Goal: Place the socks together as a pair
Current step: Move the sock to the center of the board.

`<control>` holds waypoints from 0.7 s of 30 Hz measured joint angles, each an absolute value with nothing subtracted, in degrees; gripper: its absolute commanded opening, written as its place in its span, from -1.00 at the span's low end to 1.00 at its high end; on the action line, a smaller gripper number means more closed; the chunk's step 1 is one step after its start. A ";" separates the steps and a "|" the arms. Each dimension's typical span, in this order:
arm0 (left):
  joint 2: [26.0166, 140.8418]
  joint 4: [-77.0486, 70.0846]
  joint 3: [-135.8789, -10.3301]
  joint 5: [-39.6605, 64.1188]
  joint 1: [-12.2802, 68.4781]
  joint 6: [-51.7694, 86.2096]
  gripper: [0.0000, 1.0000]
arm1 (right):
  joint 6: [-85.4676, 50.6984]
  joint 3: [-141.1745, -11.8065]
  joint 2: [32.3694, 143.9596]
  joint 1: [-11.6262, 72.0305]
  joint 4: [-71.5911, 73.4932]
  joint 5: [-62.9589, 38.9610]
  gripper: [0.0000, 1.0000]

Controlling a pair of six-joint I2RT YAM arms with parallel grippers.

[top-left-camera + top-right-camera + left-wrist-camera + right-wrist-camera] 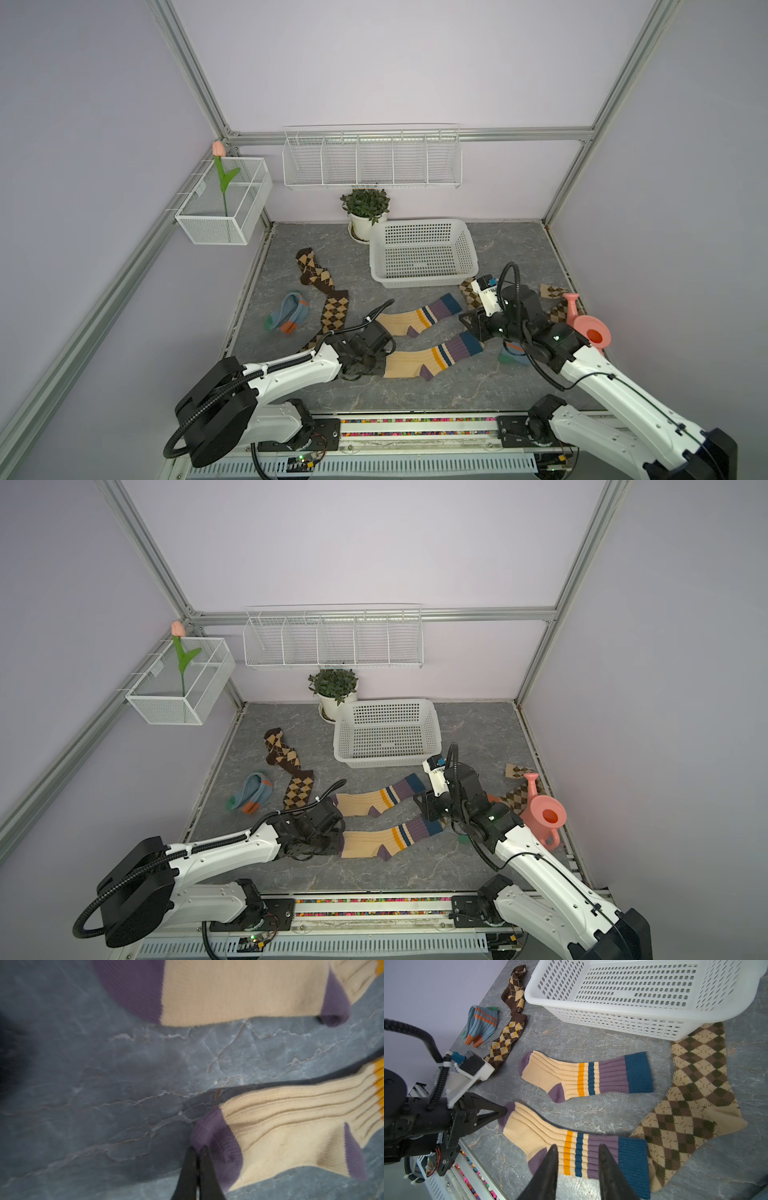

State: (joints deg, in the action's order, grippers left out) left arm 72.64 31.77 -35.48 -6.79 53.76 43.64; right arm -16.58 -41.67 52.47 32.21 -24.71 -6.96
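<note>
Two cream ribbed socks with purple toes lie side by side on the grey mat, the far one [415, 318] [583, 1076] and the near one [432, 357] [386, 839]. My left gripper [197, 1150] [376, 365] is shut on the near sock's purple toe [216, 1142]. My right gripper [577, 1147] [467, 322] hangs open over that sock's striped cuff end [591, 1155], holding nothing. Two dark-brown argyle socks [316, 274] [334, 309] and a bunched blue sock with orange stripes [286, 311] lie at the left. A tan argyle sock [691, 1093] lies by the basket, partly under my right arm in both top views.
A white slotted basket [419, 224] stands at the back centre with a potted plant [365, 208] behind it. A pink watering can [590, 328] sits at the right edge beside another tan argyle sock [552, 291]. A blue sock [513, 355] peeks from under the right arm.
</note>
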 measured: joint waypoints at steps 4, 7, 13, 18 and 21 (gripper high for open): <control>71.85 36.88 -40.12 -12.29 53.74 43.53 -1.00 | -16.21 -41.78 53.52 31.16 -24.80 -7.20 -0.28; 71.55 39.68 -42.00 -15.27 53.39 42.94 -1.00 | -16.14 -41.95 55.96 30.33 -24.86 -6.81 -0.23; 71.77 41.82 -42.13 -16.69 51.64 41.67 -1.00 | -16.51 -42.22 66.74 25.23 -24.97 -1.19 -0.20; 73.56 40.99 -41.76 -15.22 51.37 41.19 -1.00 | -17.34 -42.19 73.28 16.29 -24.05 0.91 -0.18; 74.85 40.25 -41.69 -14.09 51.37 40.71 -1.00 | -17.58 -42.98 75.59 11.88 -23.14 0.60 -0.15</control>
